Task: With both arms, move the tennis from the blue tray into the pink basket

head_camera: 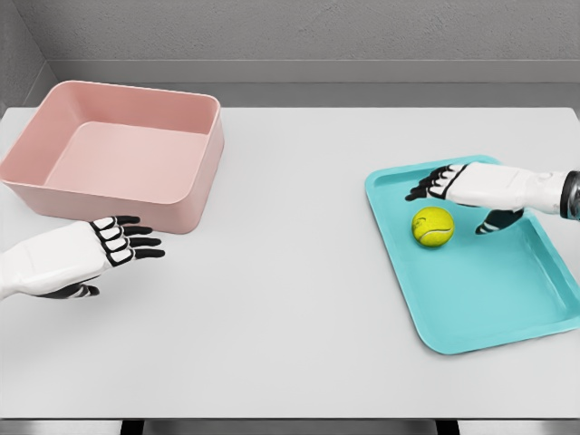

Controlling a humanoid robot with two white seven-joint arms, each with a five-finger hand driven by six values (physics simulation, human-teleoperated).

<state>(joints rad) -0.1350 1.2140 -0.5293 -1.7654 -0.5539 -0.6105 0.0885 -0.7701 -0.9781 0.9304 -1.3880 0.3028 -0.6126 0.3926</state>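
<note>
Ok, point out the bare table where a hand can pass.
Free: the wide strip between pink basket and blue tray, plus the front edge. Crowded: the tray's top, where the right hand hovers by the tennis ball.

a pale grey table (299, 272) (matte, smooth-topped) before a grey wall (317, 32)

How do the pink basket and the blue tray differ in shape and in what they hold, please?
The pink basket has tall walls, while the blue tray is shallow with a low rim. The basket holds nothing, whereas the tray carries the tennis ball, with the right hand over it. The basket sits at the table's far left, the tray at its right. Both are rectangular with rounded corners.
</note>
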